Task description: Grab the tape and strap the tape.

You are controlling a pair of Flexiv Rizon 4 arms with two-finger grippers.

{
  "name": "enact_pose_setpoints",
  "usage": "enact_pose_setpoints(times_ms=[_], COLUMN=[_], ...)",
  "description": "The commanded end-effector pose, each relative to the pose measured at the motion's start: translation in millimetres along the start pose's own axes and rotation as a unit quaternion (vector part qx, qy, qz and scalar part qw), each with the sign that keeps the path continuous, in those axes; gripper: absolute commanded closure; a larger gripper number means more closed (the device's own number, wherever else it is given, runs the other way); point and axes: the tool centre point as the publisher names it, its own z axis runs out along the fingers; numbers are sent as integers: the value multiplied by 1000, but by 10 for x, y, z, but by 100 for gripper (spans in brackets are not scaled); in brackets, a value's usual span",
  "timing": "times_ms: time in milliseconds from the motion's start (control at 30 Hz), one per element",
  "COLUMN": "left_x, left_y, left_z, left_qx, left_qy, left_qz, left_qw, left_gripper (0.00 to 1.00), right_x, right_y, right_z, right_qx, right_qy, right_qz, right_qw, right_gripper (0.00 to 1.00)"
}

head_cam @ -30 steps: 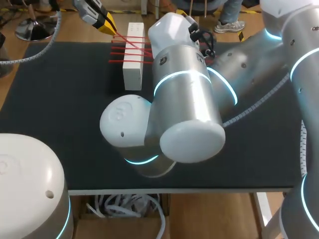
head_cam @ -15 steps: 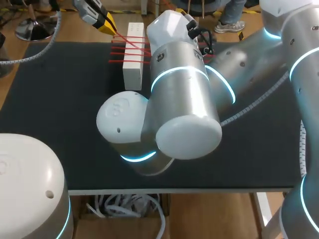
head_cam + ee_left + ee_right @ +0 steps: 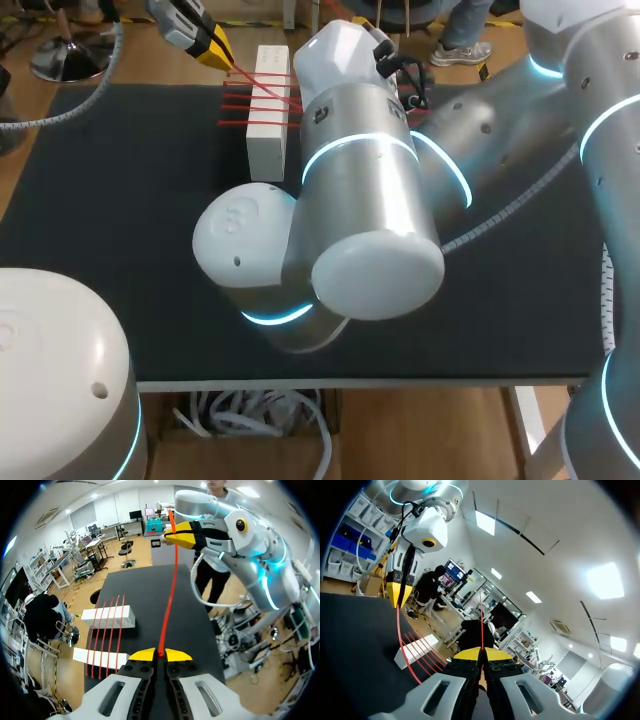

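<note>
**Two-arm strapping of red tape over a black worktop (image 3: 120, 200).**

- **Left gripper (image 3: 160, 654).** The jaws are closed, and the two yellow tips meet on the tape (image 3: 170, 587) pinched between them.
- **Tape span.** From the left jaws the tape runs straight ahead, raised above the worktop, to the right gripper (image 3: 176, 534).
- **Right gripper.** Its jaws are likewise closed on the tape, and a short red end stands up past the tips. In the right wrist view its own tips press together on a thin red strip that rises from between them. The left gripper hangs ahead of these jaws with a red line of tape curving away from its tips.
- **Blocks and strands.** Two white blocks lie to one side of the left jaws and lower than the raised span: a near block (image 3: 100, 658) and a far block (image 3: 107, 616), set apart from each other. Several parallel tape strands (image 3: 106, 630) lie across the tops of both blocks and reach past the near one.
- **Head view.** Only one white block is exposed, and the strands cross it side by side. A separate strand, slanting over the others, leads up to the left jaws, which hang just beside the block's far end at the back edge of the worktop.
- **Right arm (image 3: 370, 200).** It lies across the middle of the worktop and hides its own jaws from the head view, along with part of the strands.
</note>
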Motion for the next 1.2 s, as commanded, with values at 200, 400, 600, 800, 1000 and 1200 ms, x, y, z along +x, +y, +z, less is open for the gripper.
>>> enact_pose_setpoints(times_ms=[200,400,600,800,1000,1200], left_x=[-5,-5,-5,-5,-5,-5], left_y=[-6,-6,-6,-6,-6,-6], left_z=[-5,-5,-5,-5,-5,-5], left_qx=[-2,-2,-2,-2,-2,-2], left_qy=[1,1,1,1,1,1], left_qz=[0,0,0,0,0,0], left_qw=[1000,1000,1000,1000,1000,1000], left_gripper=[100,100,100,100,100,100], right_x=[-8,23,12,-32,-104,-116], right_y=[10,45,43,37,51,101], right_z=[-34,-25,-75,-110,-140,-154], right_qx=[3,20,43,55,66,68], right_qy=[-1,12,24,20,7,7], right_qz=[0,-27,-86,-181,-250,-294], right_qw=[1000,999,995,982,966,953], right_gripper=[100,100,100,100,100,100])
